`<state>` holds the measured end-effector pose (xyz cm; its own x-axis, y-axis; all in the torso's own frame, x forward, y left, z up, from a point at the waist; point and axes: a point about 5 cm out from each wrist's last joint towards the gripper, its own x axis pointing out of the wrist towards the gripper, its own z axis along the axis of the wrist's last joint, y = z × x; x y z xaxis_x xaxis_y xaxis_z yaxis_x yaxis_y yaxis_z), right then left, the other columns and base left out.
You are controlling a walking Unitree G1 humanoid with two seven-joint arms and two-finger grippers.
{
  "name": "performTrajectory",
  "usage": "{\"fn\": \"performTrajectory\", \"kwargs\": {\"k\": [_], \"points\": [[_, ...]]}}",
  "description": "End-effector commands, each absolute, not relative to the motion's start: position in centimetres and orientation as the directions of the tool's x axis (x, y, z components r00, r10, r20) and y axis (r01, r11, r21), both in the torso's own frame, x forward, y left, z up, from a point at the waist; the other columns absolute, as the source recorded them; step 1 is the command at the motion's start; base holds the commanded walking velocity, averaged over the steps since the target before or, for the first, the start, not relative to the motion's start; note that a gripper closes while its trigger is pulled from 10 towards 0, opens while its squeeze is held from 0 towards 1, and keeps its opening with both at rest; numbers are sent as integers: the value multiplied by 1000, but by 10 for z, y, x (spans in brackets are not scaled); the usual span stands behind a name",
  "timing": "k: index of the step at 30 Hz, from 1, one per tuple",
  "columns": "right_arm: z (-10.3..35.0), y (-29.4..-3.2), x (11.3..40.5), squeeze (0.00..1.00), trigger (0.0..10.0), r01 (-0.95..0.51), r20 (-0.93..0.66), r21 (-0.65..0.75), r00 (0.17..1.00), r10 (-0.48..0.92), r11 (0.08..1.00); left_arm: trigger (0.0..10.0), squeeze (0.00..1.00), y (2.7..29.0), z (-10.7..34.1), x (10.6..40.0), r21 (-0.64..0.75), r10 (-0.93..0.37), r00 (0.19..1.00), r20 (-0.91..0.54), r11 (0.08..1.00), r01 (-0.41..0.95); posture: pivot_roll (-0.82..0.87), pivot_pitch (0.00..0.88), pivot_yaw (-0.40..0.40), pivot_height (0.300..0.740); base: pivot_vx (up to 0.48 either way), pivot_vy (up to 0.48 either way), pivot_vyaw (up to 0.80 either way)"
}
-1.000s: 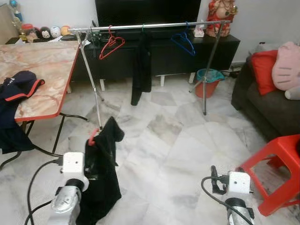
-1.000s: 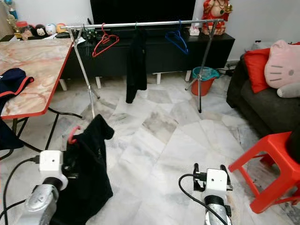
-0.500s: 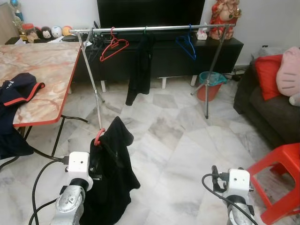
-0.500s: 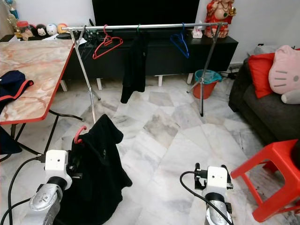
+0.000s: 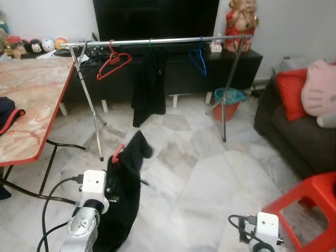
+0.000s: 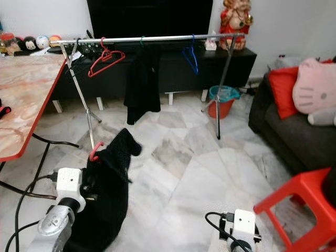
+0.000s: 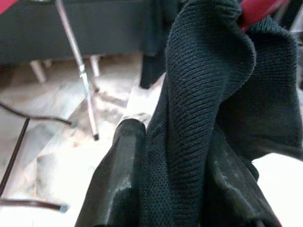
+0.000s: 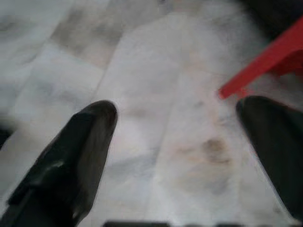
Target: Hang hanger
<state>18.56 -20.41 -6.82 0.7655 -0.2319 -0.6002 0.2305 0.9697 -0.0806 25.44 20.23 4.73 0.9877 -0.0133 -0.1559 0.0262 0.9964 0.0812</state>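
Gripping a black garment (image 5: 125, 194) on a red hanger (image 5: 116, 155), the left claw (image 7: 170, 189) had its fingers pressed tight on the cloth, low at the robot's left over the marble floor (image 5: 199, 173). The hanger's hook poked out above the fabric. Ahead stood the clothes rack (image 5: 157, 41) with a bare red hanger (image 5: 112, 61), a hung dark garment (image 5: 148, 84) and a blue hanger (image 5: 198, 59). The right claw (image 8: 175, 156) hung low with fingers spread wide, near a red stool (image 5: 310, 207).
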Motion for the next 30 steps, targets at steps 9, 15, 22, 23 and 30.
{"fn": "performTrajectory", "kwargs": {"k": [9, 15, 22, 23, 30], "points": [[-93, -204, 150, 0, 10000, 168, -788, -152, 574, -222, 974, 10000, 0, 192, 57, 264, 80, -48, 993, -105, 995, 57, 77, 0, -30, 740, 352, 0, 0], [-95, -206, 146, 0, 10000, 186, -811, -168, 532, -243, 968, 10000, 0, 186, 55, 266, 77, -64, 992, -109, 994, 73, 82, 0, -35, 740, 350, 0, 0], [-98, -201, 141, 0, 10000, 173, -830, -150, 513, -219, 973, 10000, 0, 185, 56, 269, 74, -67, 992, -106, 994, 75, 88, 0, -39, 740, 355, 0, 0], [-99, -200, 140, 0, 10000, 174, -832, -148, 510, -218, 973, 10000, 0, 185, 56, 270, 74, -66, 992, -106, 994, 74, 86, 0, -37, 740, 360, 0, 0], [-100, -199, 137, 0, 10000, 181, -843, -137, 495, -211, 974, 10000, 0, 185, 55, 270, 76, -71, 991, -110, 994, 79, 87, 0, -37, 740, 361, 0, 0]]}}
